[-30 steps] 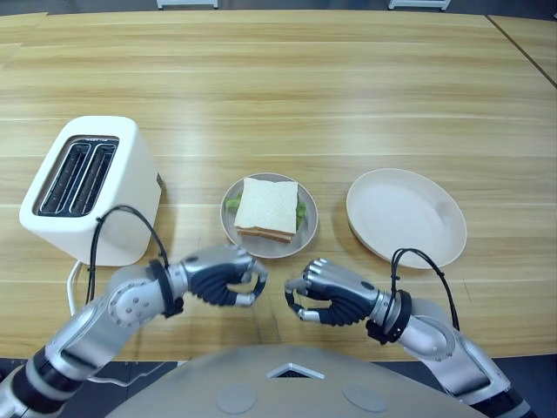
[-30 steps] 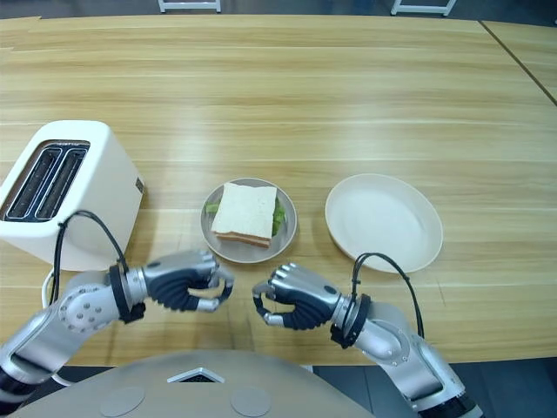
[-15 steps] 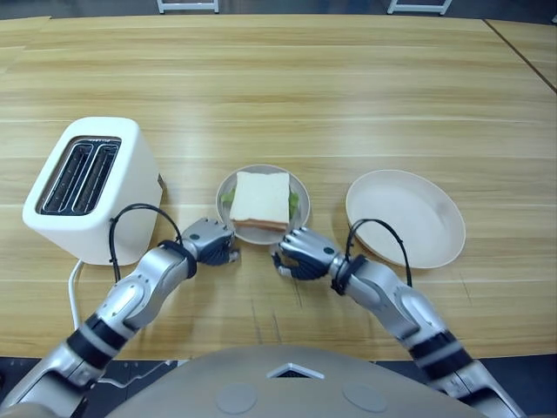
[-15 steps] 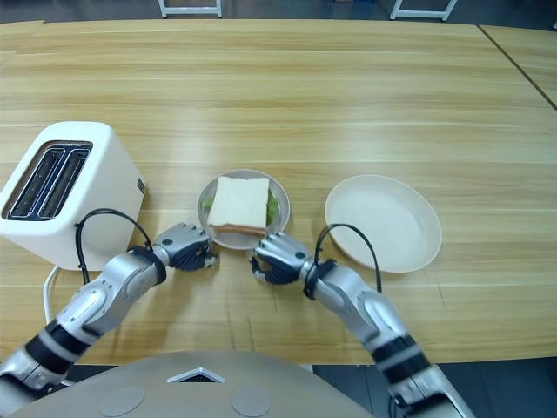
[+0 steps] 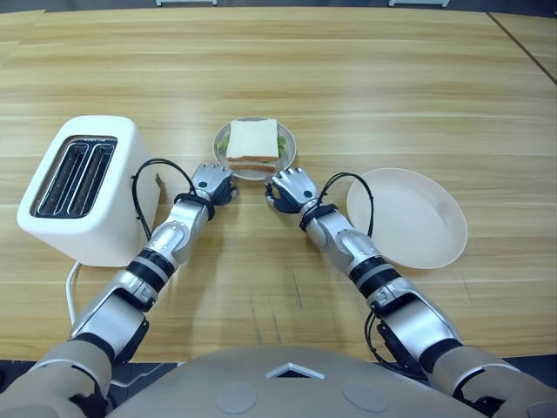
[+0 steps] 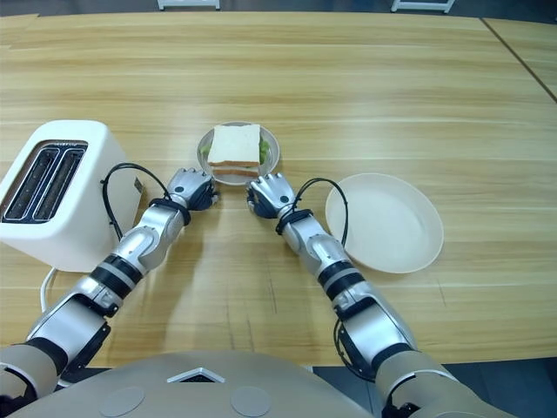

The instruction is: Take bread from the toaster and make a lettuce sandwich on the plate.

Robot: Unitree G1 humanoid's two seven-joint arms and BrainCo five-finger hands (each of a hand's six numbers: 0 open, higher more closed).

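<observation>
A sandwich [image 5: 254, 144] of two white bread slices with green lettuce showing at its edges lies on a small grey plate [image 5: 221, 142] in the middle of the table. My left hand [image 5: 212, 183] is a curled fist at the plate's near left rim. My right hand [image 5: 291, 189] is a curled fist at the near right rim. Neither hand holds anything. Both arms are stretched far forward. The white toaster [image 5: 83, 187] stands at the left, and its two slots look empty.
A larger beige plate [image 5: 406, 218] with nothing on it sits to the right of my right arm. The toaster's white cord [image 5: 71, 292] trails toward the near table edge. Bare wooden tabletop stretches beyond the sandwich.
Both fists have moved forward from the near table edge, and the grey plate with the sandwich has slid away from me ahead of them. The toaster and beige plate stayed put.
</observation>
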